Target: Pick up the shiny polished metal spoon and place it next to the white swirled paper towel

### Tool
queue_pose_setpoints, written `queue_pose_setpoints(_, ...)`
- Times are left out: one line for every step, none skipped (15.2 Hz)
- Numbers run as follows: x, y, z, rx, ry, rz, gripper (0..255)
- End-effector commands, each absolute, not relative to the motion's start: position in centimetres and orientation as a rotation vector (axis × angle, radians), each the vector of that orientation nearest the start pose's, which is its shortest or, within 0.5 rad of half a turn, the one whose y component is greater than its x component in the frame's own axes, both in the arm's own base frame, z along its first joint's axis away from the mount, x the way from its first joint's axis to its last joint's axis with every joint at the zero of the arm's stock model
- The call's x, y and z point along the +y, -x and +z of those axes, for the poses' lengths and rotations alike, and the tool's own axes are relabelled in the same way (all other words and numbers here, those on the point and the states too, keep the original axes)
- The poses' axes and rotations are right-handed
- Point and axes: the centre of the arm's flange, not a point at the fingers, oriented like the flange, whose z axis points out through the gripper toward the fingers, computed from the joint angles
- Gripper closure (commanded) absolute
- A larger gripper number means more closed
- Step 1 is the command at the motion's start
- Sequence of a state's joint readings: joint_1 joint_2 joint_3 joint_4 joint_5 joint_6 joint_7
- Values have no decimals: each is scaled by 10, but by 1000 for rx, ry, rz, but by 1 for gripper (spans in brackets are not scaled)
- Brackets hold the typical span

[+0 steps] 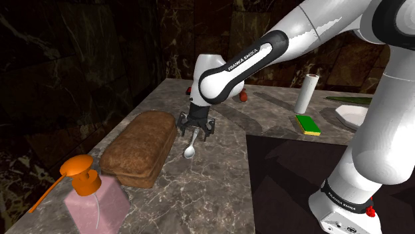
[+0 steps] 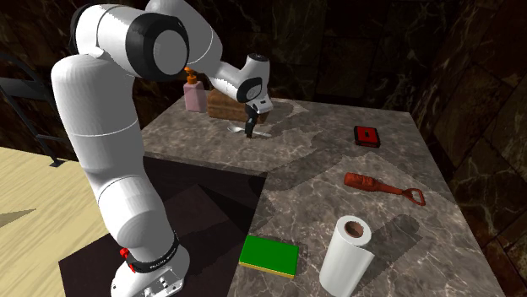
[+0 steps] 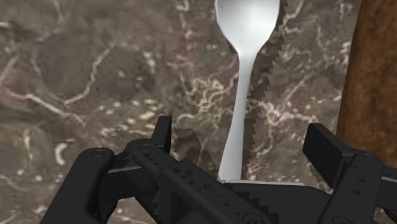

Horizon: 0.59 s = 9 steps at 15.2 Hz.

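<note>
The shiny metal spoon [image 1: 189, 150] lies on the marble counter [image 1: 219, 173] beside a brown loaf, its bowl [image 3: 247, 19] pointing away from the hand. My black gripper [image 1: 196, 131] is down over the spoon's handle [image 3: 236, 137] and is open. One finger stands on each side of the handle, and neither touches it. The handle's end is hidden under the hand. The white paper towel roll [image 1: 304, 94] stands upright far off, towards the shoulder view's right. In the second exterior view the roll [image 2: 346, 257] is near the counter's front edge and the gripper [image 2: 250, 129] is at the far end.
The brown loaf [image 1: 139, 147] lies close beside the gripper. A pink soap dispenser [image 1: 96, 199] with an orange pump sits beyond it. A green sponge [image 2: 269, 255] lies next to the roll. A red opener [image 2: 382, 186] and a red box [image 2: 366, 136] lie mid-counter.
</note>
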State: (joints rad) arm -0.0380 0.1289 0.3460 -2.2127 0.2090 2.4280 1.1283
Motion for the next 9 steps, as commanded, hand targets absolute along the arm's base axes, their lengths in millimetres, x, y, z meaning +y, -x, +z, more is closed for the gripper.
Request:
queue_pose_setpoints(167, -527, 333, 1380, 2596, 81, 0)
queue_pose_setpoints(167, -527, 333, 1380, 2596, 81, 255)
queue_pose_setpoints(167, -527, 333, 1380, 2596, 81, 255)
queue_pose_setpoints(167, -527, 333, 1380, 2596, 81, 255)
queue_pose_setpoints(167, -527, 332, 1380, 2596, 81, 255)
queue_pose_setpoints(167, -527, 332, 1380, 2596, 81, 255)
queue_pose_setpoints(167, -527, 331, 1380, 2596, 81, 255)
queue_pose_setpoints(169, -527, 330, 1380, 2596, 81, 255)
queue_pose_setpoints(168, -527, 332, 1380, 2596, 81, 255)
